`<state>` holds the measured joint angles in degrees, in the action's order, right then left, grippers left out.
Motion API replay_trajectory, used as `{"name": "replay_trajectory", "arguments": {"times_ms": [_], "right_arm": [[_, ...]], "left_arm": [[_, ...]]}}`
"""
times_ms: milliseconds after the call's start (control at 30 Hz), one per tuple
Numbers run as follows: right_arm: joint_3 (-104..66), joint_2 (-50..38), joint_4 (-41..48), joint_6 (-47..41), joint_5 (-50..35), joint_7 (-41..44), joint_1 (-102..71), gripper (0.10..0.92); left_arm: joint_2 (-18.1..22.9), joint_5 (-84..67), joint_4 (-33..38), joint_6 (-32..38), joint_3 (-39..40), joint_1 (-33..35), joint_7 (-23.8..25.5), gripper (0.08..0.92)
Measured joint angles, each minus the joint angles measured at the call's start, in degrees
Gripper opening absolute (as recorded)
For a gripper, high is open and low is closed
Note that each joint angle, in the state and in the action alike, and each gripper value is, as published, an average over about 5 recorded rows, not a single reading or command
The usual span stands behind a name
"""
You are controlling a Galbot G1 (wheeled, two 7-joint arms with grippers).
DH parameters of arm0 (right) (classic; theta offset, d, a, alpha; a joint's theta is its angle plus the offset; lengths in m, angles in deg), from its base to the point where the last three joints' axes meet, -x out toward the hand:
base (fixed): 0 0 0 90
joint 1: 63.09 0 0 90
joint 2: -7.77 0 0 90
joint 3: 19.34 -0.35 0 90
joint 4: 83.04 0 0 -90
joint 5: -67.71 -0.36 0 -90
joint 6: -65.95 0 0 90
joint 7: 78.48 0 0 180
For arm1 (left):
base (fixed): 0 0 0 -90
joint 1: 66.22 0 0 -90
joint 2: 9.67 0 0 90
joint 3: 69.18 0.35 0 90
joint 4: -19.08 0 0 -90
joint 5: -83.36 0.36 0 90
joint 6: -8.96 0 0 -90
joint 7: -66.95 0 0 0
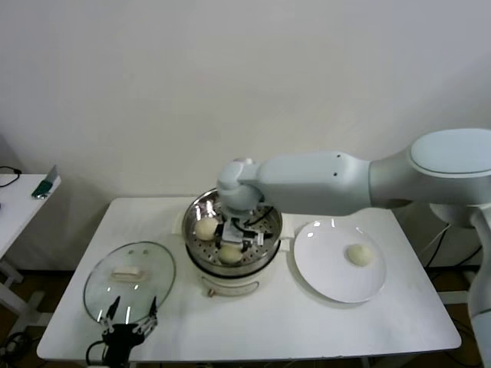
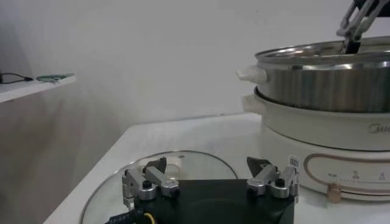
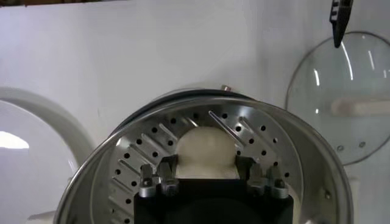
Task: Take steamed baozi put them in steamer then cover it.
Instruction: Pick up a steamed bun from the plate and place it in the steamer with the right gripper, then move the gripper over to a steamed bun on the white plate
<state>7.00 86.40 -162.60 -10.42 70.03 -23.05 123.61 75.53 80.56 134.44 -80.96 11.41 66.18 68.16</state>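
While my right arm reaches across from the right side over the steamer (image 1: 232,238), I count three steamed baozi in the head view: two on the perforated floor of the basket (image 1: 206,228) (image 1: 230,254) and one alone on the white plate (image 1: 359,255). A third bun in the basket may sit under my right gripper (image 1: 244,230); the wrist view shows a cream bun (image 3: 207,151) right between its fingers (image 3: 166,170), so the total could be four, but I cannot tell whether that bun is one of the two already counted. The jaws stand a little apart on either side of that bun; I cannot tell if they press it or have let go.

One plate (image 1: 322,284), one steamer, one glass lid (image 1: 129,280).

My left gripper (image 1: 130,316) hangs low at the near left edge of the table (image 1: 261,326), fingers spread wide and holding nothing, just over the near rim of the lid, which lies flat to the left of the steamer.

The plate sits just beside the pot base on the right. Bare tabletop runs along the near edge between lid and plate.
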Motion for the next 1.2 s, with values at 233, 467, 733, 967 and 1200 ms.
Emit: {"name": "replay_trajectory", "arguments": {"times_ms": [233, 467, 733, 967, 1200], "right_arm": [[0.12, -0.70, 0.35, 0.73, -0.69, -0.73, 1.22, 0.818], [1.98, -3.97, 2.07, 0.68, -7.10, 2.68, 6.65, 0.823], [7.84, -13.04, 7.13, -3.69, -18.64, 6.58, 12.60, 0.823], [11.43, -24.11, 8.89, -10.29, -23.17, 6.77, 12.24, 0.823], [9.56, -32.64, 10.24, -16.40, -23.19, 5.07, 5.98, 0.823]], "left_arm": [[0.05, 0.09, 0.33, -0.14, -0.02, 0.11, -0.04, 0.823], [0.03, 0.10, 0.56, -0.13, -0.07, 0.45, -0.18, 0.823], [0.07, 0.32, 0.84, -0.13, 0.31, 0.57, -0.13, 0.823], [0.17, 0.32, 1.14, -0.14, 0.31, 0.16, 0.06, 0.823], [0.52, 0.47, 1.19, -0.39, 0.34, -0.31, 0.36, 0.823]]}}
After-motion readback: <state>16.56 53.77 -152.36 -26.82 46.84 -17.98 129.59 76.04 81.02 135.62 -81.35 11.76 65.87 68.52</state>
